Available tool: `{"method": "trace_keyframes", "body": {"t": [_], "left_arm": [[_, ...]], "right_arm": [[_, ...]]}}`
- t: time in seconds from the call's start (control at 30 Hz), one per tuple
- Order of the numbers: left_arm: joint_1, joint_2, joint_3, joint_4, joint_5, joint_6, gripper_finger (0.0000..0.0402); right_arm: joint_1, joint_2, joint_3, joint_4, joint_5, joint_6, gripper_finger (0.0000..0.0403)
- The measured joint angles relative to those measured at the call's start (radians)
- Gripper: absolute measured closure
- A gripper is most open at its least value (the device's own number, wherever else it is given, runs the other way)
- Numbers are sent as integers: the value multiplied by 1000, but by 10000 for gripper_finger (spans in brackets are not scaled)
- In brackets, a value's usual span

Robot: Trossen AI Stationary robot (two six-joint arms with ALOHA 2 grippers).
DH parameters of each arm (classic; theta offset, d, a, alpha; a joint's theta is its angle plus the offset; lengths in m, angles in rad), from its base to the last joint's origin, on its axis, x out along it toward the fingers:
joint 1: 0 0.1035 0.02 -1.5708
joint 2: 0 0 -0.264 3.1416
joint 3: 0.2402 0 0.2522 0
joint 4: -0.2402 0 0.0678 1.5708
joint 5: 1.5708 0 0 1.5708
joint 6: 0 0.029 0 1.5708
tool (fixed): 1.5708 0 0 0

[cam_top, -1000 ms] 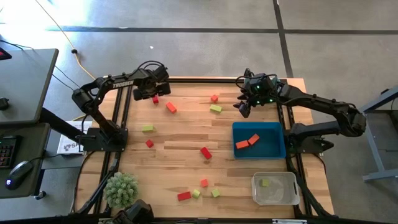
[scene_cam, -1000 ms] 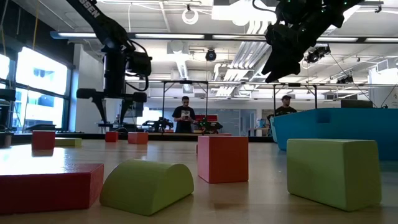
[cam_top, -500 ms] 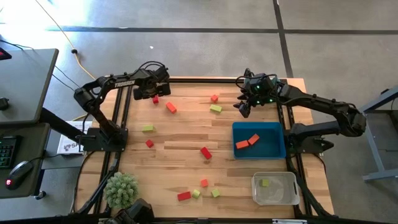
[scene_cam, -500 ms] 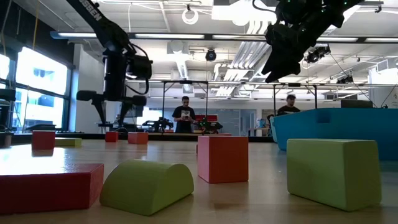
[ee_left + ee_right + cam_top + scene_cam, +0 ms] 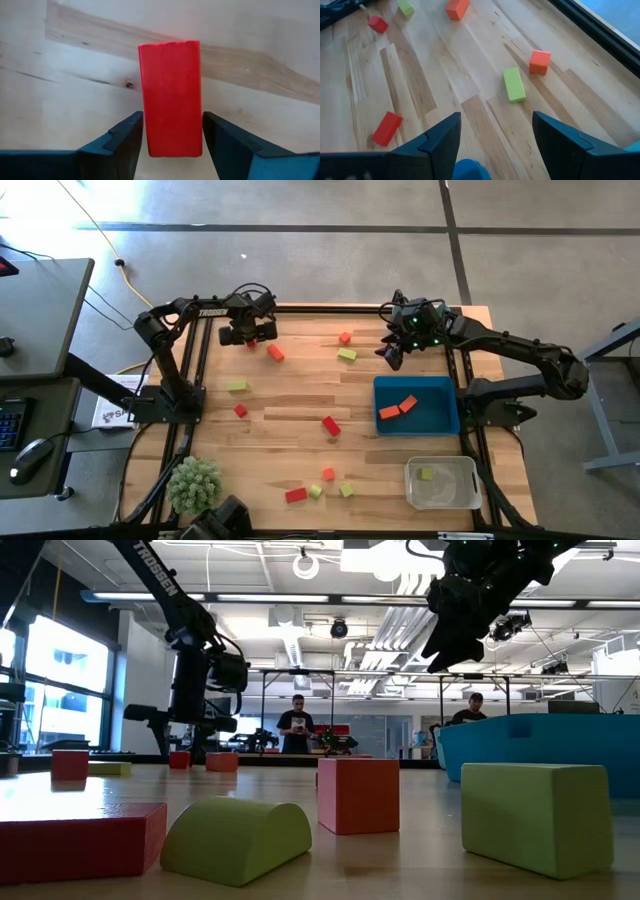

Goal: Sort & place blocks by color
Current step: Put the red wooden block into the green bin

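Roughly a dozen blocks are spread over the wooden tabletop (image 5: 290, 405), plus a few already binned. The one that matters right now is the red block (image 5: 171, 97) at the far left corner: in the left wrist view we've got it sitting right between the left claw (image 5: 171, 145) fingers, one dark finger (image 5: 125, 142) on each side. They look just beside the block's faces, but we can't tell if they're actually squeezing it or only bracketing it. The block looks to be lying flat on the wood.

Close by from above: an orange block (image 5: 275, 352) just past the left claw (image 5: 250, 335), a yellow-green block (image 5: 237, 387) nearer the left edge, and a small red cube (image 5: 240, 411) below that. Mid-tabletop there's a red bar (image 5: 331, 425), and near the front edge a cluster of a red bar (image 5: 295, 495), an orange cube (image 5: 328, 474) and two yellow-green bits (image 5: 346, 490).

The blue bin (image 5: 440, 415) on the right side holds two orange blocks (image 5: 398, 408). The clear bin (image 5: 465, 490) in front of it has one yellow-green block (image 5: 427, 474).

The right claw (image 5: 392, 352) hangs in the air over the far right of the tabletop, fingers spread and holding nothing; below it we see a yellow-green bar (image 5: 513, 85) and an orange cube (image 5: 539, 61).

A spiky green plant ball (image 5: 194, 485) sits at the front left corner.
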Motion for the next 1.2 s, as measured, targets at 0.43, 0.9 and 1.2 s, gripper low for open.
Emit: {"method": "trace_keyframes", "body": {"t": [0.43, 0.9, 1.2], "left_arm": [[-6, -3, 2, 7, -20, 150, 297], [-66, -83, 26, 10, 203, 480, 295], [-129, -182, 97, 8, 287, 655, 293]], "right_arm": [[0, 0, 0, 14, 12, 26, 171], [0, 0, 0, 142, -49, 221, 171], [7, 0, 0, 368, -56, 468, 171]]}}
